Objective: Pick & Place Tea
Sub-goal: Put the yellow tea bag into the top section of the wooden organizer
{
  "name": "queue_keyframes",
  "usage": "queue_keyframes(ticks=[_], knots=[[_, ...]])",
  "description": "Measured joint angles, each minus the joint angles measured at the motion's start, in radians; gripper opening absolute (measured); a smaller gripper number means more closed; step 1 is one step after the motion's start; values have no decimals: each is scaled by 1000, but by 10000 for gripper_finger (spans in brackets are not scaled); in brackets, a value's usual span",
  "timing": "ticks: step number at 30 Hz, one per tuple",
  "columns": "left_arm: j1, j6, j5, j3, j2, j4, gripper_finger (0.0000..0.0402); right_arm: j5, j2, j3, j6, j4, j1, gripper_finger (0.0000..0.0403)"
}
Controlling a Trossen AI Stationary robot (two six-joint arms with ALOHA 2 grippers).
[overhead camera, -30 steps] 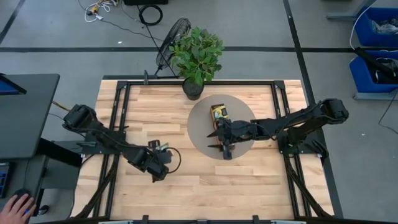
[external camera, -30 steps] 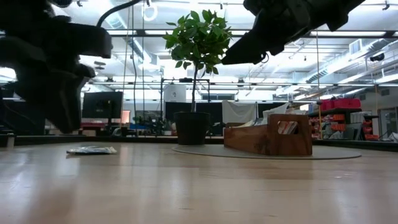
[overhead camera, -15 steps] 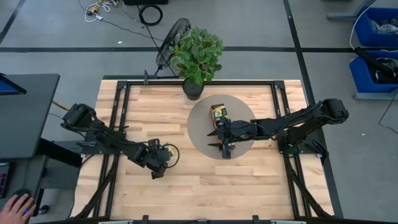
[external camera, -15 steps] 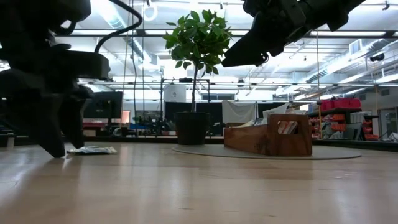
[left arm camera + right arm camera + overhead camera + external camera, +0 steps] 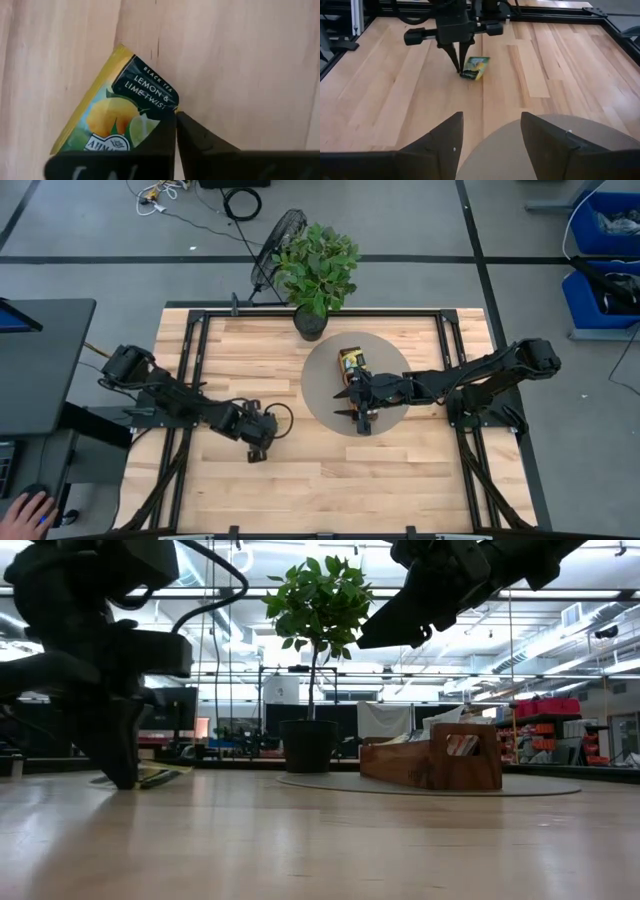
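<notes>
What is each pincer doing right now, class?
Left pincer: closed on the corner of the yellow tea sachet.
Right pincer: open, holding nothing.

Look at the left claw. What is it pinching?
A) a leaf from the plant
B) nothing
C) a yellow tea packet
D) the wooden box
C: the left claw is down on the table with its fingers shut on a corner of the yellow tea packet, which reads "Lemon & Lime Twist".
</notes>
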Motion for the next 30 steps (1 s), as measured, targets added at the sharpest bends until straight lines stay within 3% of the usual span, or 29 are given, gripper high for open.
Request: queue_keyframes(ticks=[11,21,30], knots=[[-35,145,49,-6,-21,185,2,-4,0,0,-58,-4,3,207],[-30,229,121,-4,-39,348,1,12,93,1,-411,96,69,207],[-2,220,221,-3,-40,503,1,53,256,2,-612,342,151,207]])
